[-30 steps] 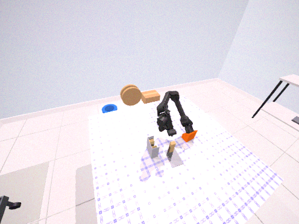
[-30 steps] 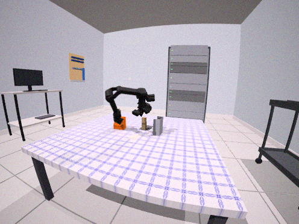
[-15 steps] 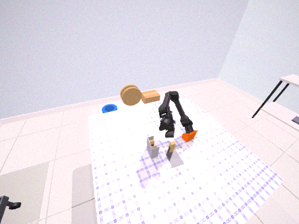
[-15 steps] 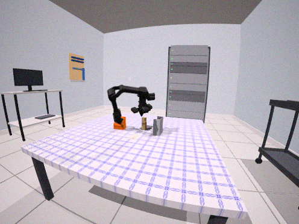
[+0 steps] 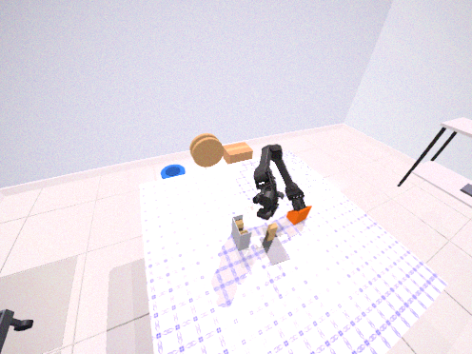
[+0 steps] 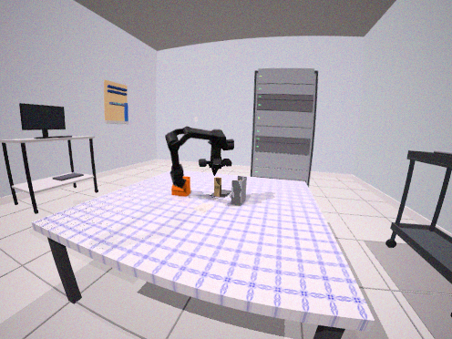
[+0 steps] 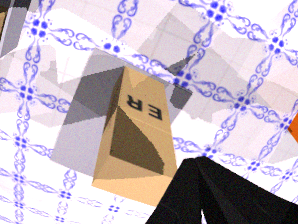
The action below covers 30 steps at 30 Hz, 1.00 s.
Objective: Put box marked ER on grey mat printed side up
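Wrist view is showing the tan box marked ER [image 5: 271, 232] [image 6: 218, 187] [image 7: 142, 132] standing on end on the grey mat [image 5: 279, 257] [image 7: 72, 152], its printed letters facing sideways rather than up. From where I'm standing, the black gripper [image 5: 264, 214] [image 6: 215, 173] [image 7: 194, 167] is pointing downward near the box, its fingers together with nothing clamped between them. The exterior view is showing a small gap between the fingertips and the box's top end, so the box is standing there unsupported by the arm.

Just beside the mat, the grey bin [image 5: 242, 239] [image 6: 237, 196] [image 7: 16, 30] is holding two more tan boxes, whose tops are showing inside it; I can't read any code on them. The arm [image 5: 272, 152] [image 6: 200, 133] is rising from an orange base [image 5: 298, 216] [image 6: 180, 191] [image 7: 294, 131] on the checked tablecloth [image 5: 205, 285] [image 6: 205, 237] [image 7: 230, 75], bending over and reaching down. Farther back, a tall server rack [image 6: 314, 137] is standing against the wall, and a dark monitor [image 6: 42, 117] is sitting on a side desk.
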Available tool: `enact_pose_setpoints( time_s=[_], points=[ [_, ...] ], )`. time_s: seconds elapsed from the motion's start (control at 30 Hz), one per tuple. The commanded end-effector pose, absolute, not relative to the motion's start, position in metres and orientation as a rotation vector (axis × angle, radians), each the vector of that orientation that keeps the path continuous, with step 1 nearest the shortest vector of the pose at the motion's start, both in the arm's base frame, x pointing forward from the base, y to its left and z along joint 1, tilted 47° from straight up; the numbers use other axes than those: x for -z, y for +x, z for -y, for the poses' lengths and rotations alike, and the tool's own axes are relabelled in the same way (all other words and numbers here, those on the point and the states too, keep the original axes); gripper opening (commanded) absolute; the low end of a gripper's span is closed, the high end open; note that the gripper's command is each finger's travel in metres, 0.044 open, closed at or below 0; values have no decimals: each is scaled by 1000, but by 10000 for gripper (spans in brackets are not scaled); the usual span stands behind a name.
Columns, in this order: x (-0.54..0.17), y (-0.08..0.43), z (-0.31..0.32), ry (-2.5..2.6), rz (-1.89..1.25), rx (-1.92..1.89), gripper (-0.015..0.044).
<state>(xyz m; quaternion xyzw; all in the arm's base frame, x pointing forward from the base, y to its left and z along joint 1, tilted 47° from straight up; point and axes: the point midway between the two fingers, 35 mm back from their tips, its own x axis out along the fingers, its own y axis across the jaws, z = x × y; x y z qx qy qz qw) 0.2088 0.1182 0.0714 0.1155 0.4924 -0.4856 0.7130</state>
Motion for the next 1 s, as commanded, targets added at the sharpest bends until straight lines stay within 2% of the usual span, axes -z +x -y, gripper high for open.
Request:
enact_pose_setpoints(
  time_s=[0.0,0.73,0.97],
  points=[
    [-70,209,-121,313,-997,1143,0],
    [-67,210,-134,649,-530,1326,0],
    [-66,211,-134,660,-515,1328,0]
  ],
)
